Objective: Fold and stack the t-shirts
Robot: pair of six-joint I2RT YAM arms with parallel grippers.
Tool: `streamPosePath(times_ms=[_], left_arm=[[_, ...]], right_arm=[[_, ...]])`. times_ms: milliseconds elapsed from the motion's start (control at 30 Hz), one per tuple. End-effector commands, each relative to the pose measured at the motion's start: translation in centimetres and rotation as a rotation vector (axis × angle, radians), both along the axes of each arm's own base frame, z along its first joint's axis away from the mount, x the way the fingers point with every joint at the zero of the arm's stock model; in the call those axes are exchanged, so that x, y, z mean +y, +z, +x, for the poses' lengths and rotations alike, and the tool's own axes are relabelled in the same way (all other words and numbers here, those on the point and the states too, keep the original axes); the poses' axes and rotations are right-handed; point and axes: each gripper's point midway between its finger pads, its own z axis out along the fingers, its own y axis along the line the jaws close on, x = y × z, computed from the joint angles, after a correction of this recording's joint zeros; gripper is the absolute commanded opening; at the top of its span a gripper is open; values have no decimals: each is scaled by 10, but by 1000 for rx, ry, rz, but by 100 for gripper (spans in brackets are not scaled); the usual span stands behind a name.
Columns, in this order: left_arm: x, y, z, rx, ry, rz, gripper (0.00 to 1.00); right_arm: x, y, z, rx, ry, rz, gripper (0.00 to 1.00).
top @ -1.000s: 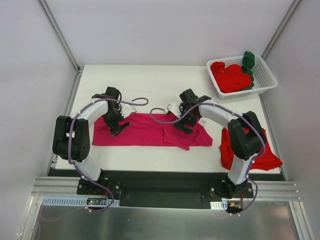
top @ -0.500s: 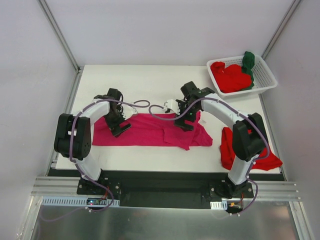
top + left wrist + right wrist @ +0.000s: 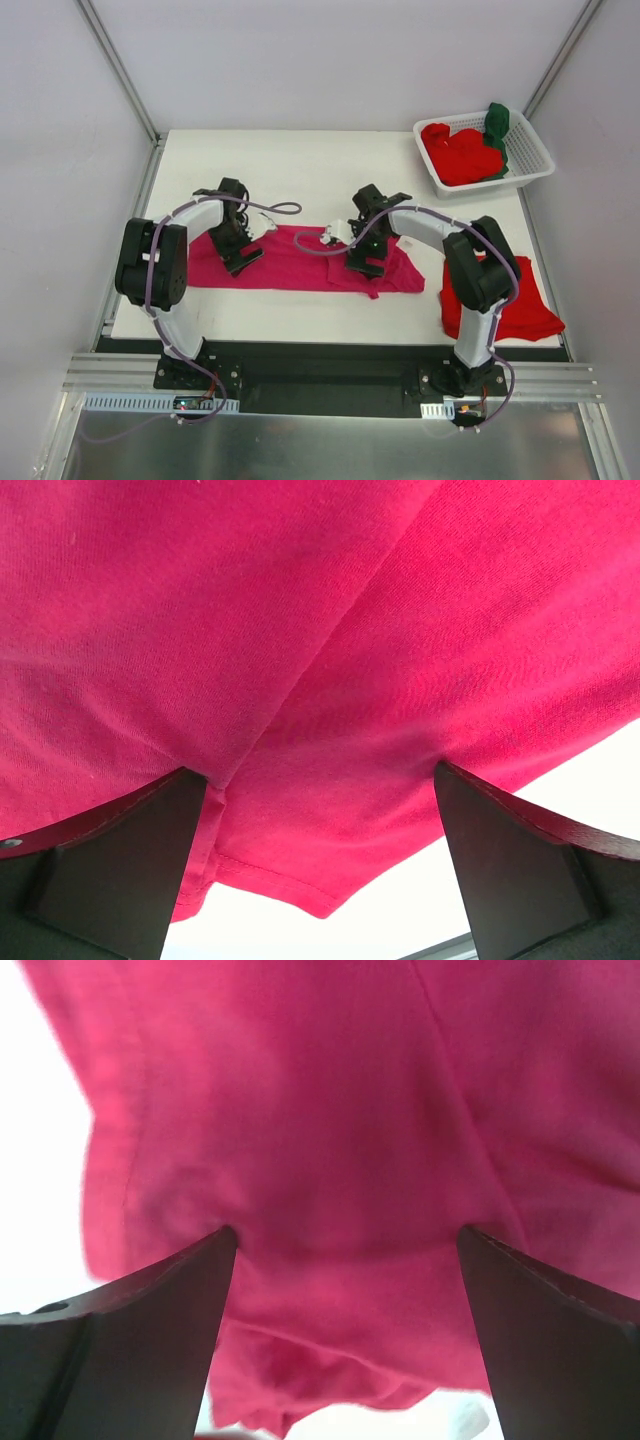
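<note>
A magenta-pink t-shirt (image 3: 300,265) lies spread sideways across the middle of the table. My left gripper (image 3: 240,255) is down on its left part, open. In the left wrist view the gripper (image 3: 318,770) has both fingertips (image 3: 110,870) resting on the pink cloth (image 3: 330,650), close to a hem and a corner. My right gripper (image 3: 366,262) is down on the shirt's bunched right part, open too. The right wrist view shows this gripper (image 3: 345,1230) with wide-set tips on rumpled pink cloth (image 3: 340,1110). A bright red t-shirt (image 3: 515,305) lies at the table's near right corner.
A white slotted basket (image 3: 537,150) stands at the far right corner with red shirts (image 3: 460,155) and a dark green one (image 3: 497,125) in it. Bare white table (image 3: 300,170) stretches behind the pink shirt. Metal frame posts stand at both far corners.
The right gripper lifted slightly toward the back, then came nearer and down onto the shirt's right part, its elbow swinging in. The left gripper barely shifted.
</note>
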Motion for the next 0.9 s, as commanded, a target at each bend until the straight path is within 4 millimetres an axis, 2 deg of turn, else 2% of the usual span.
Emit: streamPosePath(times_ms=[0,200,233,333,467,500,533,600,633,700,867], left_arm=[[-4,0,3,13,-4,-8,99],[-6,2,-12,40,19,-22,99],[-7,2,-21,62,13,-20,99],[-13,7,-38,92,-2,-27,99],[-28,20,-62,135,-33,-56,99],[-30,22,-65,140,-41,-60,99],[-33,23,-69,145,-52,-62,99],[-39,27,-74,144,-78,-63,99],[-41,28,-75,145,-77,-66,99],[-45,32,-77,146,-80,-75,99],[-45,33,-89,172,-96,-76,99]], right_arm=[[5,-3,25,-60,-7,-32,96],[-6,-11,32,-26,-14,-140,96],[-11,-18,31,-6,-17,-168,96],[-17,-22,41,-14,-26,-212,96],[-17,-20,63,-62,-49,-244,96],[-18,-13,76,-108,-63,-265,96],[-18,-13,80,-114,-70,-270,96],[-18,-13,92,-136,-94,-279,96],[-14,-6,103,-166,-108,-266,96],[-18,-9,112,-176,-133,-286,96],[-19,4,148,-239,-220,-275,96]])
